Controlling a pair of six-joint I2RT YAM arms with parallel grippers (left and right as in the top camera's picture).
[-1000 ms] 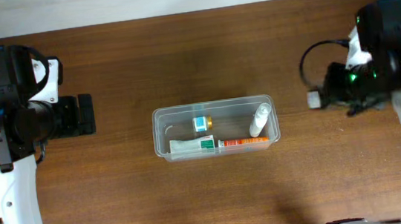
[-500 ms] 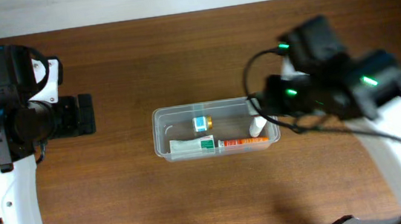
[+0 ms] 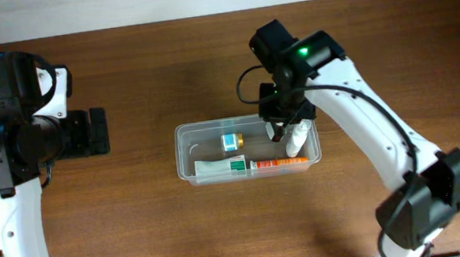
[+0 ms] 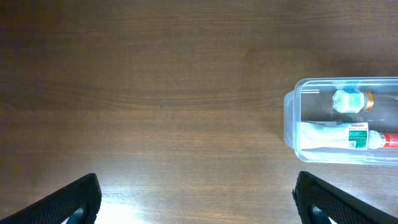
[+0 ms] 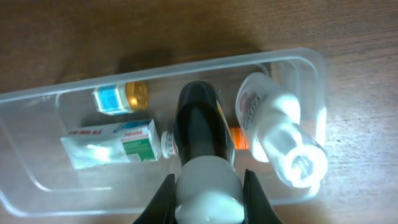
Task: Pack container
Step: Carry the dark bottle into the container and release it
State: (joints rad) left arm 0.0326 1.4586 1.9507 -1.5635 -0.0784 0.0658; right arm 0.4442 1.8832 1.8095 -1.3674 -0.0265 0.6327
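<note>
The clear container stands on the brown table. The left gripper is well apart from the container, on its left, with its fingers spread wide and nothing between them. The right gripper hangs over the right half of the container, and its fingers press on what looks like a bottle with a dark body and a white top.

Inside the container, a small vial with a blue label and a gold cap lies by the far wall. A white and green tube and an orange tube lie along the near wall. A white bottle leans at the right end. The print on the labels is too small to read.
</note>
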